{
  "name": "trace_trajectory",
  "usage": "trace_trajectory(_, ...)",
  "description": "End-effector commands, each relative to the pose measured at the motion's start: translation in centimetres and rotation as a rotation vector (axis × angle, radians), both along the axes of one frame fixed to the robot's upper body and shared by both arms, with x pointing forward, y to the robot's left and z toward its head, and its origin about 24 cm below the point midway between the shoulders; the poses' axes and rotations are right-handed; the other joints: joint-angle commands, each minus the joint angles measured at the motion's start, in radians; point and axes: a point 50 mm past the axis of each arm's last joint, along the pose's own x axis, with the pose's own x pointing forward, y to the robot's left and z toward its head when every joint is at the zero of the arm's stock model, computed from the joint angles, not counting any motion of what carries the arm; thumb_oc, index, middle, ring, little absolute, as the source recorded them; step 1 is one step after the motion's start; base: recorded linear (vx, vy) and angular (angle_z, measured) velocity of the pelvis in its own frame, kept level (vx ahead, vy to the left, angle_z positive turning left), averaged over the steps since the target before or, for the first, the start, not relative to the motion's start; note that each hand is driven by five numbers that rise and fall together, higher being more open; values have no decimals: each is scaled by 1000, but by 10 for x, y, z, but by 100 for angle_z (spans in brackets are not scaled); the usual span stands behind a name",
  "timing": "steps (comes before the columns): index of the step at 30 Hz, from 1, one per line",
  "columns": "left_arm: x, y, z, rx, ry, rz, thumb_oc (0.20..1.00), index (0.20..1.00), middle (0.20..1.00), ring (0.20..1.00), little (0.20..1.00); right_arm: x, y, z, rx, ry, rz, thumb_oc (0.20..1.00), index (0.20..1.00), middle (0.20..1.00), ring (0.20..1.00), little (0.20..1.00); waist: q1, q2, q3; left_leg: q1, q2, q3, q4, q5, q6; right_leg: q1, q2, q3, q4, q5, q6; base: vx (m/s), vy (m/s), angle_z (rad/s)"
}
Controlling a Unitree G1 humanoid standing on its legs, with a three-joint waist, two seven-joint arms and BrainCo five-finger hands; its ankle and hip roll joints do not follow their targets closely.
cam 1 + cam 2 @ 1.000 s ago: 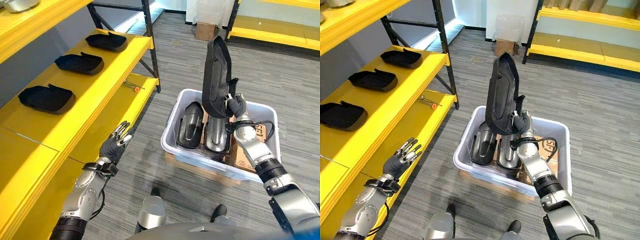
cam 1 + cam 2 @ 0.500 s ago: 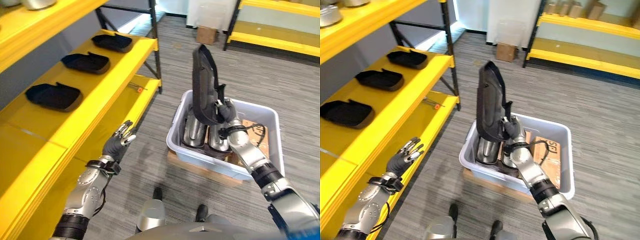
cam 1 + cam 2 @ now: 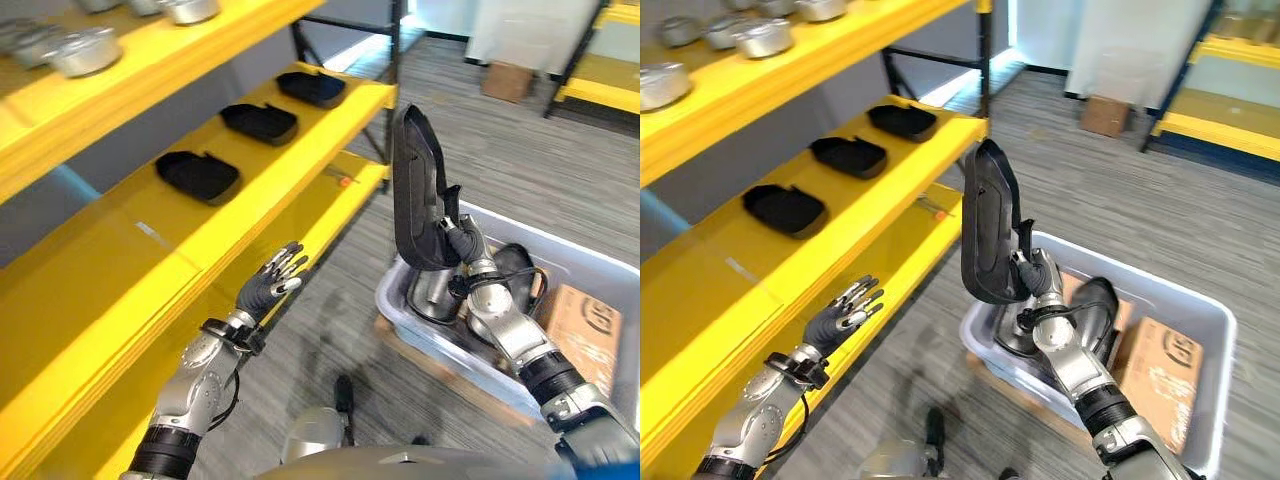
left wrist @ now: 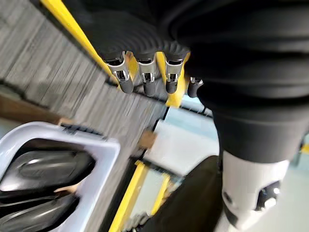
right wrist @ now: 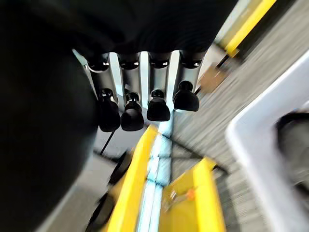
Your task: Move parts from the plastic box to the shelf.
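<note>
Holding the long black part upright, the right robot hand is curled round its lower end, above the near-left corner of the plastic box. The left robot hand hangs free with fingers spread and straight, carrying nothing, beside the front edge of the lower shelf board.

Risk, as judged: the grip sits low on a tall, top-heavy part, so a swing toward the shelf could let it pivot or slip in the fingers. Its upper end could also clip the yellow shelf edge on the way in.

Below the right robot hand, more dark parts lie in the box, with a cardboard carton to its right. Beyond the left robot hand, three black trays sit in a row on the middle shelf; grey metal pieces stand on the top shelf. Grey plank floor; further yellow racking and a cardboard box stand far behind.
</note>
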Motion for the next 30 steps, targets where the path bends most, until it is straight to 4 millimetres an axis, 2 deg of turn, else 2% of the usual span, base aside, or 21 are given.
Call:
trace_trajectory(1, 2, -4, 5, 13, -45, -31, 1000, 1000, 1000, 1000, 1000, 21, 17, 51, 43, -207, 72, 200, 200, 200, 200, 200, -32, -27, -35, 84, 85, -107, 124, 39, -26, -90, 14, -3, 35, 50, 61, 120, 275, 63)
trace_trajectory(3, 4, -7, 6, 9, -34, -33, 1000, 1000, 1000, 1000, 1000, 22, 21, 55, 40, -206, 89, 200, 200, 200, 200, 200, -41, -21, -43, 89, 152, -84, 117, 116, -53, -92, 6, -21, 51, 34, 53, 60, 264, 11)
trace_trajectory(4, 5, -9, 6, 6, -33, -35, 1000, 1000, 1000, 1000, 1000, 22, 22, 56, 40, -205, 94, 200, 200, 200, 200, 200, -48, -14, -42, 80, 183, -71, 122, 154, -56, -103, 4, -39, 70, 29, 40, -12, 362, -30)
trace_trajectory(5, 7, -11, 7, 17, -38, -33, 1000, 1000, 1000, 1000, 1000, 22, 21, 56, 44, -201, 107, 200, 200, 200, 200, 200, -56, -6, -43, 90, 184, -60, 98, 139, -53, -122, -14, -57, 113, 11, 45, 25, 457, -24)
trace_trajectory(6, 8, -11, 8, 37, -43, -33, 1000, 1000, 1000, 1000, 1000, 21, 20, 55, 46, -196, 115, 200, 200, 200, 200, 200, -62, -1, -45, 109, 179, -56, 81, 113, -62, -124, -26, -64, 139, -10, 54, 81, 496, 12)
trace_trajectory(8, 10, -14, 10, 76, -55, -44, 1000, 1000, 1000, 1000, 1000, 19, 20, 52, 54, -173, 131, 200, 200, 200, 200, 200, -63, 5, -41, 126, 157, -67, 58, 88, -56, -132, -43, -67, 175, -23, 65, 48, 397, 56)
trace_trajectory(9, 10, -14, 11, 86, -57, -43, 1000, 1000, 1000, 1000, 1000, 18, 20, 51, 53, -168, 137, 200, 200, 200, 200, 200, -63, 6, -42, 126, 153, -69, 53, 87, -54, -133, -45, -66, 176, -20, 66, -44, 437, 45)
trace_trajectory(10, 10, -12, 12, 101, -56, -37, 1000, 1000, 1000, 1000, 1000, 17, 20, 49, 55, -153, 150, 200, 200, 200, 200, 200, -62, 10, -41, 128, 138, -55, 29, 84, -32, -142, -54, -79, 181, -4, 66, -43, 417, 42)
trace_trajectory(14, 5, -7, 11, 97, -36, -10, 1000, 1000, 1000, 1000, 1000, 11, 26, 39, 51, -121, 177, 200, 200, 200, 200, 200, -37, 13, -35, 126, 116, -111, 3, 93, -20, -132, -72, -67, 187, 1, 85, 12, 365, 34)
trace_trajectory(17, -3, -1, 9, 101, -20, 11, 1000, 1000, 1000, 1000, 1000, 5, 33, 30, 51, -88, 203, 200, 200, 200, 200, 200, 4, 8, -37, 125, 101, -146, -22, 99, -12, -119, -86, -87, 183, 3, 106, 47, 282, 51)
trace_trajectory(23, -11, 8, 6, 106, -9, 58, 1000, 1000, 1000, 1000, 1000, 6, 58, 29, 26, -66, 289, 200, 200, 200, 200, 200, 94, 8, -17, 76, 84, -192, -21, 115, -3, -112, -106, -152, 202, -9, 129, -9, 191, 43)
trace_trajectory(30, -12, 12, 8, 114, -32, 89, 1000, 1000, 1000, 1000, 1000, 10, 78, 28, 7, -27, 342, 200, 200, 200, 200, 200, 158, 3, -6, 42, 64, -208, -7, 114, 10, -92, -139, -203, 194, 8, 154, 2, 156, 17)
